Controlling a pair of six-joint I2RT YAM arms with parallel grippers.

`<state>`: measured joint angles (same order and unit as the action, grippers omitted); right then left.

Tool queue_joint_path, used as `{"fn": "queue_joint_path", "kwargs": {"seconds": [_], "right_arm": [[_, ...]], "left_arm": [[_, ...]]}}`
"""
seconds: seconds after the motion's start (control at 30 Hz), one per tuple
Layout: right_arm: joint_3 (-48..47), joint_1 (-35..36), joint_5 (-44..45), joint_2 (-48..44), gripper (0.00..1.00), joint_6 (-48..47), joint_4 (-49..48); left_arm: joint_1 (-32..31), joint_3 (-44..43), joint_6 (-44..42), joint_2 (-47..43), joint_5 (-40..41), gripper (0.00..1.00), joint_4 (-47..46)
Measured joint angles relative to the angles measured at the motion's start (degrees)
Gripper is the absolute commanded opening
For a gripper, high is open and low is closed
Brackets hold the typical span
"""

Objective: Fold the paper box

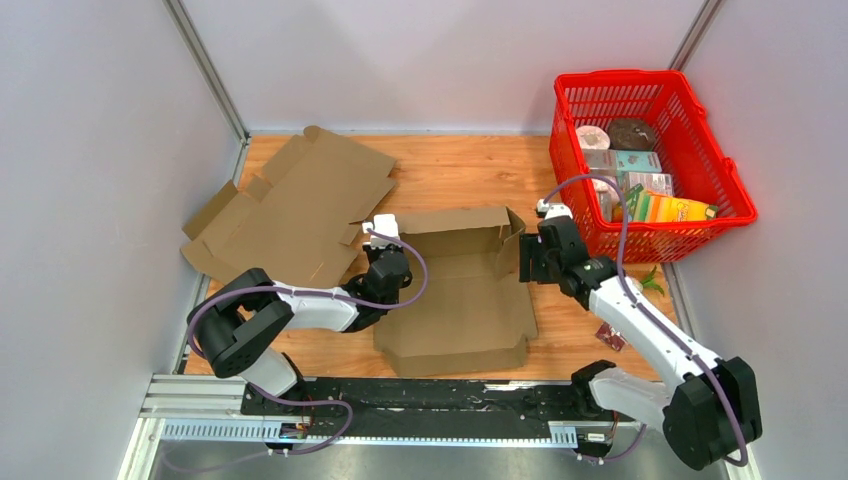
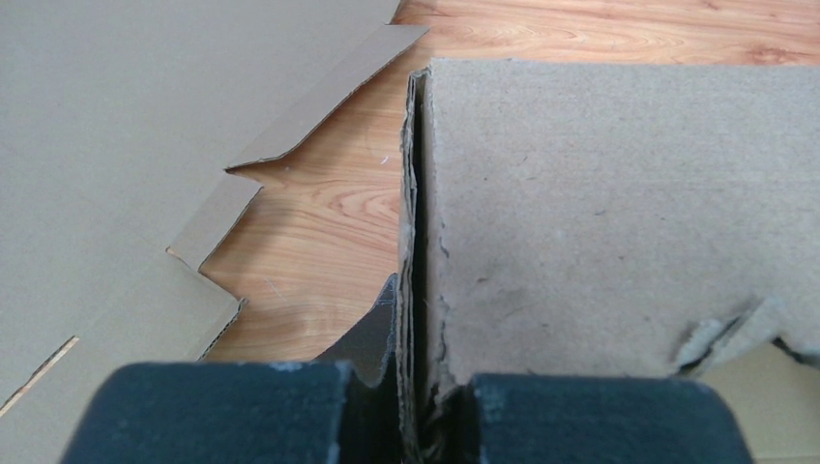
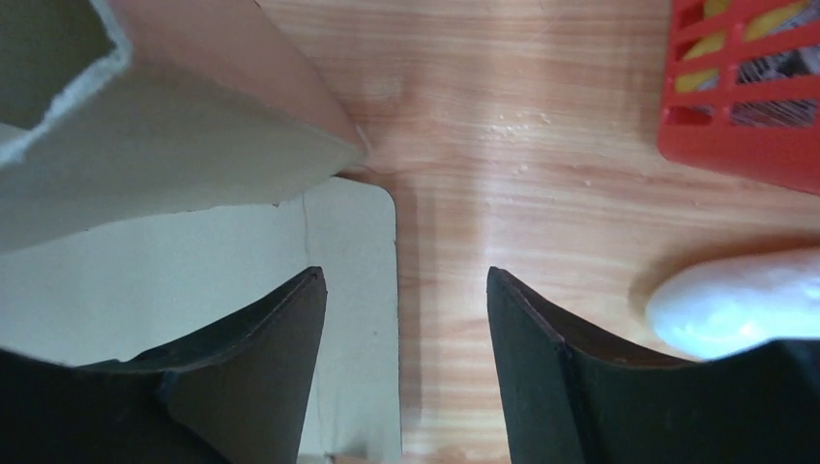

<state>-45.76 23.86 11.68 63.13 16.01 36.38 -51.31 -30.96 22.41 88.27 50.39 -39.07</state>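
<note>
Paper box (image 1: pixel 460 300) is lying part-folded mid-table (image 1: pixel 460 165), with its back wall and right-hand corner standing and its front flaps lying flat.

I am pinching the box's left wall with my left gripper (image 2: pixel 411 411). The doubled cardboard edge is sitting tight between the two pads (image 2: pixel 222 411), and the jaws are closed down to the thickness of the board.

I am holding my right gripper (image 3: pixel 406 329) spread wide at the box's right side, with nothing between its fingers. One finger (image 3: pixel 261 358) is hanging over a flat, round-cornered flap and the other over bare wood, with the upright corner just ahead.

A flat cardboard sheet (image 1: pixel 300 200) is lying left of the box; I cannot tell whether they touch. A red basket (image 1: pixel 610 78) holding packets is standing at the far right.
</note>
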Motion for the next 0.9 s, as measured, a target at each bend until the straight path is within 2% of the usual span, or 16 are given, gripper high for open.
{"fn": "queue_joint_path", "kwargs": {"seconds": [0.13, 0.37, 0.53, 0.67, 0.9], "right_arm": [[6.54, 0.11, -1.29, -1.55, 0.65, -3.91, -11.65], [6.58, 2.69, -3.41, 2.01, 0.59, -11.45, -29.64], [7.17, 5.31, -3.80, 3.76, 0.51, -13.99, -37.97], [8.90, 7.30, -3.10, 5.01, 0.50, -14.62, -43.76], [9.99, 9.62, 4.74, 10.34, 0.40, -15.50, -53.13]], "left_arm": [[0.00, -0.17, 0.00, 0.00, -0.13, 0.00, 0.33], [0.02, -0.31, 0.00, 0.00, 0.09, 0.00, 0.61], [0.04, -0.31, 0.24, 0.00, 0.50, 0.00, 0.72], [0.07, -0.31, 0.24, 0.00, 0.50, 0.00, 0.72], [0.07, -0.31, 0.17, 0.00, 0.81, 0.00, 0.85]]}}
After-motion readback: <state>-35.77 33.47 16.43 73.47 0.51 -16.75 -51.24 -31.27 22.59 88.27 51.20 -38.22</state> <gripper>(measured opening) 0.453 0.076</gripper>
